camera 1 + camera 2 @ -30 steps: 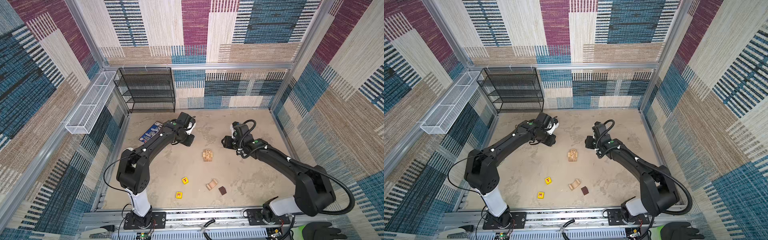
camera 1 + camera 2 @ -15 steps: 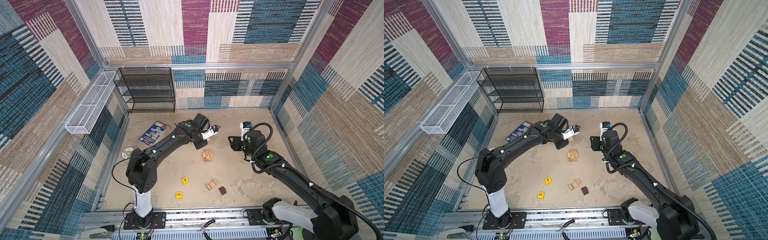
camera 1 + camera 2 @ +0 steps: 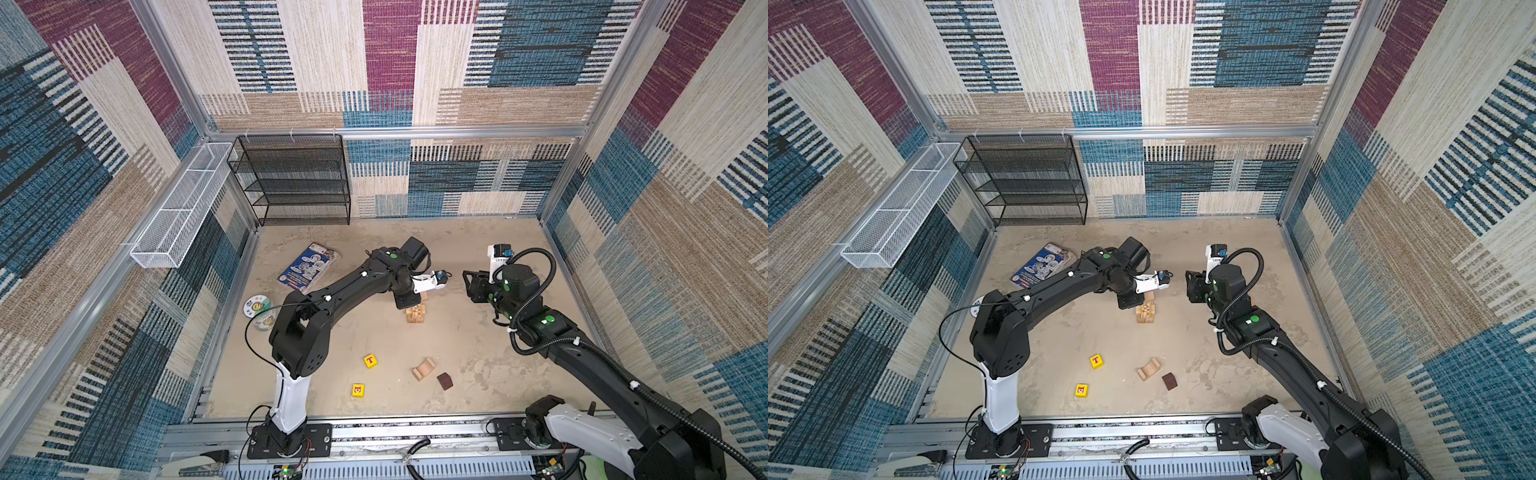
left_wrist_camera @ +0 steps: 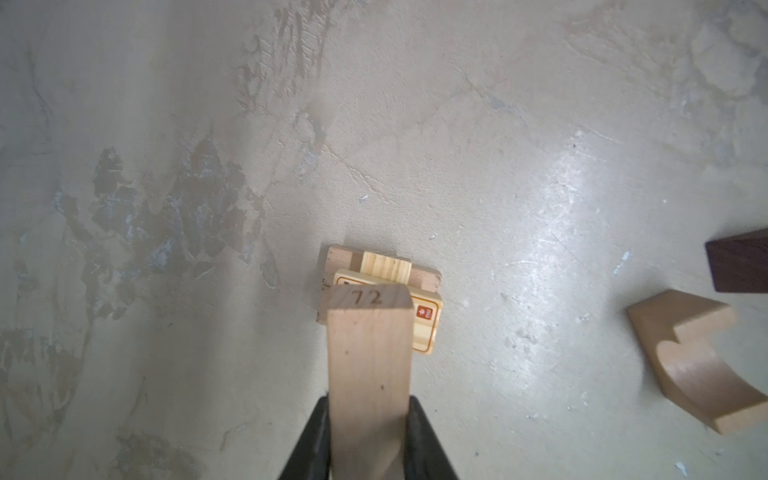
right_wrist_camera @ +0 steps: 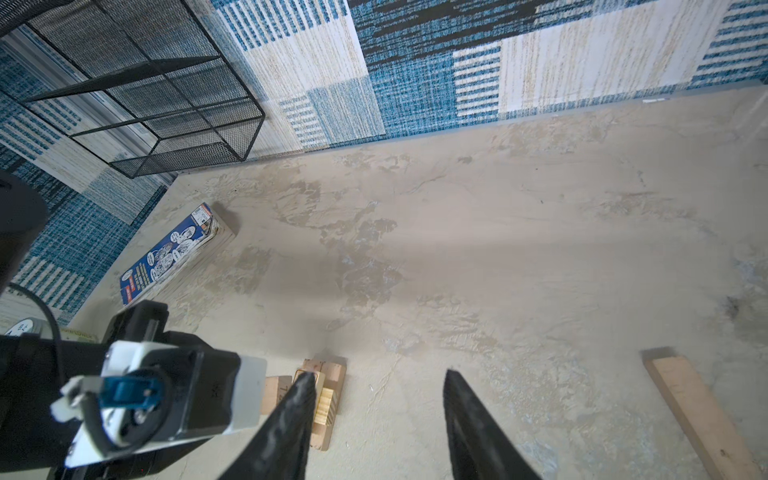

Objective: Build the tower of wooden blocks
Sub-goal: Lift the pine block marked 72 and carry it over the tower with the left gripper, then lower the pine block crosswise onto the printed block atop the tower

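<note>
One pale bar [image 4: 368,353] is in hand. Your left gripper [image 4: 369,415] is clamped on its long faces, with the end stamped 72 reaching out past the fingers. In the left wrist view that end overlaps the near edge of the tower [image 4: 384,268]. Whether it touches the top block cannot be told. Your right gripper [image 5: 378,380] stands near the tower on the opposite side, jaws apart and empty.

Finding: the step appears to be seating this bar on the tower. Square the bar to the course below before you descend. Come down slowly, and part the jaws only once the bar rests on the tower. Keep the right gripper off the tower, since a brush could topple it.

Stock remaining lies well apart from the tower, toward the arm bases:
- the lettered yellow cube [image 3: 370,360]
- the pictured yellow cube [image 3: 358,390]
- the arch [image 3: 424,369]
- the dark brown cube [image 3: 444,381]

A second bar [image 5: 702,415] lies on the floor on the right gripper's side of the tower.
</note>
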